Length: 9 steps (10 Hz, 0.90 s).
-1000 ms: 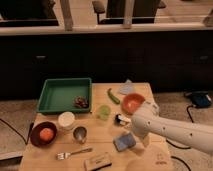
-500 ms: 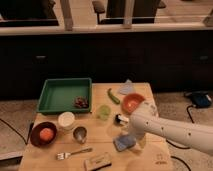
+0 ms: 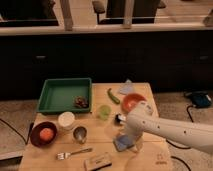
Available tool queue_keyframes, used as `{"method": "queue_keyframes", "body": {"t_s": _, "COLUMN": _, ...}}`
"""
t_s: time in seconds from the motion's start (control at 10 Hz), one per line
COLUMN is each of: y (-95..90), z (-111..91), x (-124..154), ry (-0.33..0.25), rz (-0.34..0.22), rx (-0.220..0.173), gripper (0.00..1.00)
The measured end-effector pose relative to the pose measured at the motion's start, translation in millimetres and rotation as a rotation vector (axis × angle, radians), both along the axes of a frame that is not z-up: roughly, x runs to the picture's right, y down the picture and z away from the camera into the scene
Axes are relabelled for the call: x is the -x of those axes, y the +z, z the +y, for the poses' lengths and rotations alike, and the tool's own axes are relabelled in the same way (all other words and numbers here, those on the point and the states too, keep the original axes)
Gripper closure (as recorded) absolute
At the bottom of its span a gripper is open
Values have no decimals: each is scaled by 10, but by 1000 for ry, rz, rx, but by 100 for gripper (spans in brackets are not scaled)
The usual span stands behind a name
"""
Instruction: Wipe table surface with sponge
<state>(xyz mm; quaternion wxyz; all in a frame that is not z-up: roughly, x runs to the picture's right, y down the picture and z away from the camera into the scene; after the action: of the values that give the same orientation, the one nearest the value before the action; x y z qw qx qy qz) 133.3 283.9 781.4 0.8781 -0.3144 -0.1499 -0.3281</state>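
The sponge (image 3: 121,142), a small flat blue-grey pad, lies on the light tan table surface (image 3: 150,155) near its front right. My white arm reaches in from the right. My gripper (image 3: 130,138) points down at the right edge of the sponge and touches or nearly touches it. The arm's wrist hides part of the sponge and the table behind it. A small dark printed mark (image 3: 160,161) sits at the table's front right corner.
A green tray (image 3: 50,95) holding a brown item stands at the back left. Around it are a green vegetable (image 3: 113,96), pale blue cloth (image 3: 127,88), orange bowl (image 3: 131,101), green cup (image 3: 104,112), white cup (image 3: 66,120), metal cup (image 3: 79,134), dark bowl (image 3: 35,140), fork (image 3: 74,153) and tan block (image 3: 98,161).
The arm has shifted slightly and come down a little over the sponge. The sponge has stayed about where it was.
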Motion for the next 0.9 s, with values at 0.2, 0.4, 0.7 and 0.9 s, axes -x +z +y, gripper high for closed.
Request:
{"method": "queue_keyframes", "body": {"t_s": 0.2, "y": 31, "z": 50, "x": 50, "ry": 8, "rz": -3, "rx": 26, "gripper": 20}}
{"method": "queue_keyframes", "body": {"t_s": 0.4, "y": 60, "z": 84, "x": 98, "ry": 8, "rz": -7, "rx": 43, "gripper": 20}}
{"method": "queue_keyframes", "body": {"t_s": 0.7, "y": 65, "z": 117, "x": 132, "ry": 7, "rz": -10, "rx": 58, "gripper": 20}}
{"method": "queue_keyframes", "body": {"t_s": 0.9, "y": 64, "z": 118, "x": 161, "ry": 1, "rz": -16, "rx": 61, "gripper": 20}}
